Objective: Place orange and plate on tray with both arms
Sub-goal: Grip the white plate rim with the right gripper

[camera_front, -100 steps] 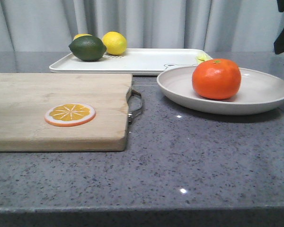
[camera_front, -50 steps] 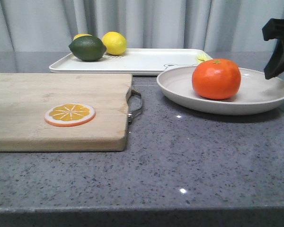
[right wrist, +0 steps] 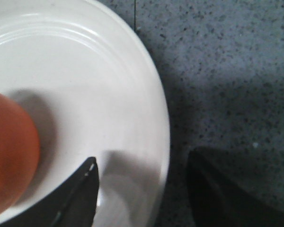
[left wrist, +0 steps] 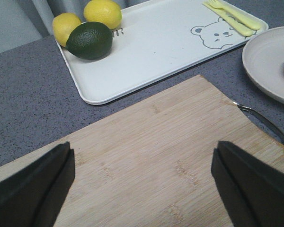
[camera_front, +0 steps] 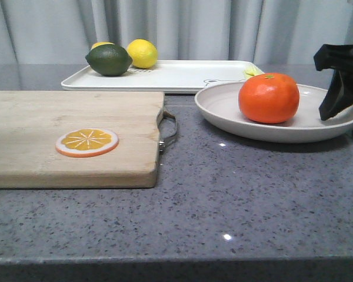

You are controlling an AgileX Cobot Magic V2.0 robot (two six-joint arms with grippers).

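The orange (camera_front: 269, 97) sits in the off-white plate (camera_front: 223, 114) at the right of the table. Behind them lies the white tray (camera_front: 176, 76). My right gripper (camera_front: 335, 100) is low at the plate's right edge. In the right wrist view it (right wrist: 142, 189) is open and straddles the plate's rim (right wrist: 156, 118), one finger inside the plate and the other outside over the table, with the orange (right wrist: 9, 165) off to the inner side. My left gripper (left wrist: 142, 184) is open above the cutting board (left wrist: 161, 156), holding nothing. From there the tray (left wrist: 156, 42) and the plate (left wrist: 270, 61) show farther ahead.
A wooden cutting board (camera_front: 70, 135) with a metal handle fills the left, with an orange slice (camera_front: 86, 141) on it. On the tray's left end lie a dark green avocado (camera_front: 109, 59) and lemons (camera_front: 142, 53). Yellow cutlery (left wrist: 232, 19) lies at its other end.
My right gripper has come down from the upper right corner to the plate's right rim. The orange, plate and tray have not moved.
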